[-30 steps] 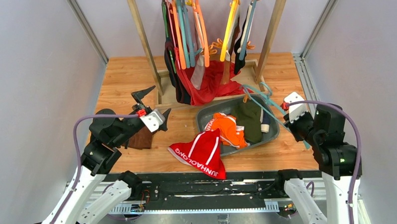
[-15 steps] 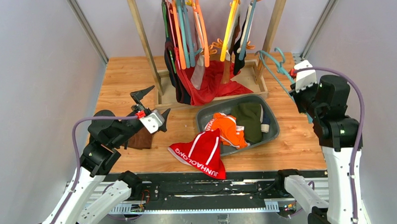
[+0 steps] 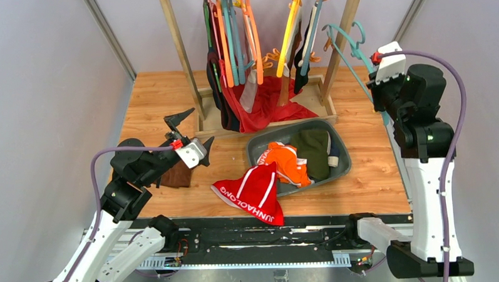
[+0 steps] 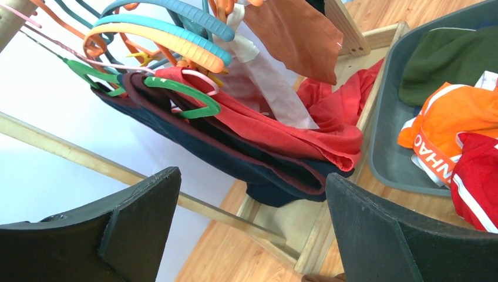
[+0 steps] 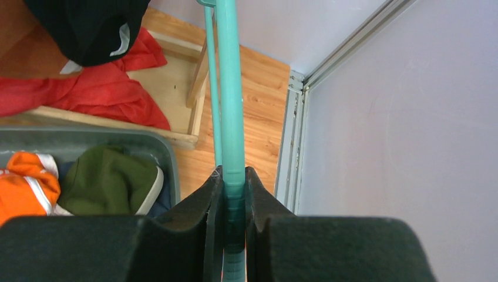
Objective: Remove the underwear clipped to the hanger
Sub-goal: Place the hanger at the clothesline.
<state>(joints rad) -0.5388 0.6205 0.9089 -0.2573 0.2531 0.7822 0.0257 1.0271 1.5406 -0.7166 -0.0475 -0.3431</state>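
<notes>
My right gripper (image 3: 376, 81) (image 5: 234, 176) is shut on a teal hanger (image 3: 347, 53) (image 5: 230, 100), held high beside the wooden rack's right post (image 3: 343, 34). No cloth shows on that hanger. Black underwear (image 3: 301, 76) (image 5: 88, 29) hangs on the rack. A brown piece (image 4: 299, 35) and a pale beige piece (image 3: 250, 91) (image 4: 264, 82) hang among the coloured hangers (image 3: 234, 35). Red underwear with white trim (image 3: 252, 192) lies on the table by the bin. My left gripper (image 3: 197, 127) (image 4: 252, 176) hovers open and empty left of the rack.
A grey bin (image 3: 342, 151) holds orange (image 3: 288, 161) and green (image 3: 314, 152) garments. A large red cloth (image 3: 268, 106) fills the rack's base tray. Beneath my left arm lies a dark brown cloth (image 3: 176, 175). A metal rail (image 3: 383, 95) runs along the right wall.
My right arm has lifted the teal hanger from beside the bin up and back to the rack's right post. The left arm has stayed put.
</notes>
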